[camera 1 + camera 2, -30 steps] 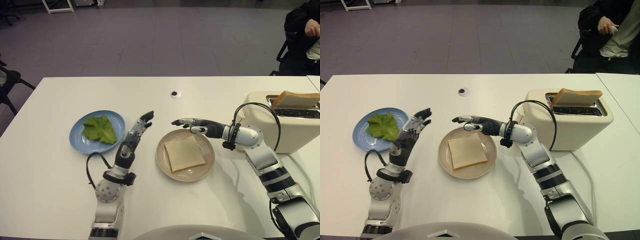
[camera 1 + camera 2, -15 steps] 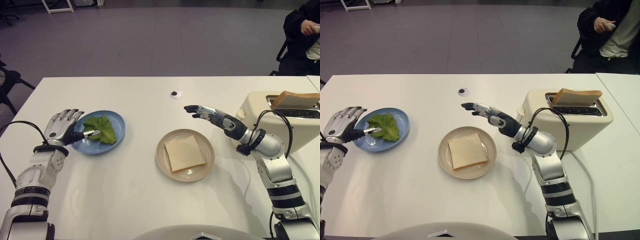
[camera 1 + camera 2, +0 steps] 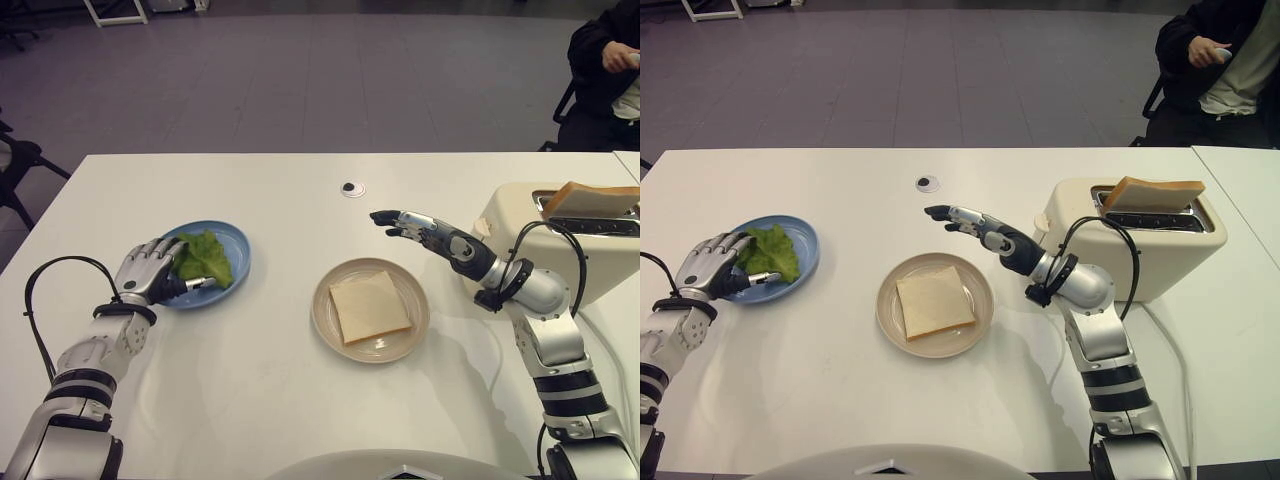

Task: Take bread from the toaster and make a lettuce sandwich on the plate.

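A green lettuce leaf [image 3: 207, 258] lies on a blue plate [image 3: 240, 250] at the left. My left hand [image 3: 152, 272] sits at that plate's near-left rim, fingers spread over the leaf's left edge and thumb over its near edge. One bread slice [image 3: 369, 306] lies flat on the beige plate [image 3: 323, 308] in the middle. My right hand [image 3: 422, 228] hovers open just behind that plate, fingers stretched leftward. The cream toaster [image 3: 560, 255] stands at the right with another bread slice [image 3: 590, 198] sticking up from its slot.
A small black round fitting [image 3: 348, 187] is set in the white table [image 3: 300, 400] behind the plates. A dark chair [image 3: 15, 165] stands off the table's left edge. A seam to another table runs at the far right.
My left hand has come down onto the blue plate and its fingers are spread over the lettuce. The right hand has barely moved.
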You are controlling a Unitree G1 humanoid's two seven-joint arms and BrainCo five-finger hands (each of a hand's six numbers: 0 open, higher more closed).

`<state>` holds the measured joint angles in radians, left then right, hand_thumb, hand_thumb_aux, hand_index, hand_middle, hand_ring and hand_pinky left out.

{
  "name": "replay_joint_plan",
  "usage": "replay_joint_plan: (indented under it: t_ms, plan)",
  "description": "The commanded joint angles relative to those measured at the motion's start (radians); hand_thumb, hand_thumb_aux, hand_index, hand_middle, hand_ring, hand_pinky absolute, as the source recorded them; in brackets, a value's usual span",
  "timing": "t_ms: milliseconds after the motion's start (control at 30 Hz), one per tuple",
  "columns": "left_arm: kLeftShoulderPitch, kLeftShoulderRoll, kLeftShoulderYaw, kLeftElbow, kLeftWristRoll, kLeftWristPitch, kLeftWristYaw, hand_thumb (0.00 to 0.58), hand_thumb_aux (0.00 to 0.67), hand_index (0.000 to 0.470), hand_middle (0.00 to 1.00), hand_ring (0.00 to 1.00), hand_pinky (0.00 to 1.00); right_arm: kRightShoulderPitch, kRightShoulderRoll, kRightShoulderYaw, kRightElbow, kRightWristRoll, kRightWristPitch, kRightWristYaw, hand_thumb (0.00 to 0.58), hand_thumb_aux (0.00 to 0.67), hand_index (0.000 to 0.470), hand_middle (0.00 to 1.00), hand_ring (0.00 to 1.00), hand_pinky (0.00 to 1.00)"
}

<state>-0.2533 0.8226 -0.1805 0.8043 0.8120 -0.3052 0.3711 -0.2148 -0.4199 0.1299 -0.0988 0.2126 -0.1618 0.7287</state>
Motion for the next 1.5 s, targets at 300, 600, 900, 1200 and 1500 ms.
replay_joint_plan:
  t_ms: [300,600,900,1200,1500]
  plan:
    - [-0.032,-0.01,-0.082,0.043,-0.013,-0.008,0.006,0.506,0.431,0.302,0.0,0.0,0.0,0.003,0.018,0.001,0.017,-0.005,-0.004,0.004,0.0,0.0,0.0,0.0,0.0,0.0]
    - [-0.013,0.014,-0.087,0.006,-0.044,-0.017,0.041,0.57,0.581,0.407,0.0,0.0,0.0,0.001,0.024,0.008,0.029,-0.016,-0.013,0.005,0.0,0.0,0.0,0.0,0.0,0.0]
    - [0.093,0.057,-0.029,-0.204,-0.072,0.02,0.026,0.58,0.67,0.47,0.0,0.0,0.0,-0.003,0.025,0.012,0.04,-0.028,-0.022,0.005,0.0,0.0,0.0,0.0,0.0,0.0]
    - [0.222,0.057,0.14,-0.752,-0.101,0.102,-0.056,0.58,0.67,0.47,0.0,0.0,0.0,-0.012,0.034,-0.004,0.057,-0.023,-0.035,-0.006,0.0,0.0,0.0,0.0,0.0,0.0]
    - [0.142,-0.276,-0.193,-1.017,0.086,0.112,-0.245,0.58,0.67,0.47,0.0,0.0,0.0,-0.014,0.031,-0.072,0.107,0.002,-0.056,-0.024,0.0,0.0,0.0,0.0,0.0,0.0]
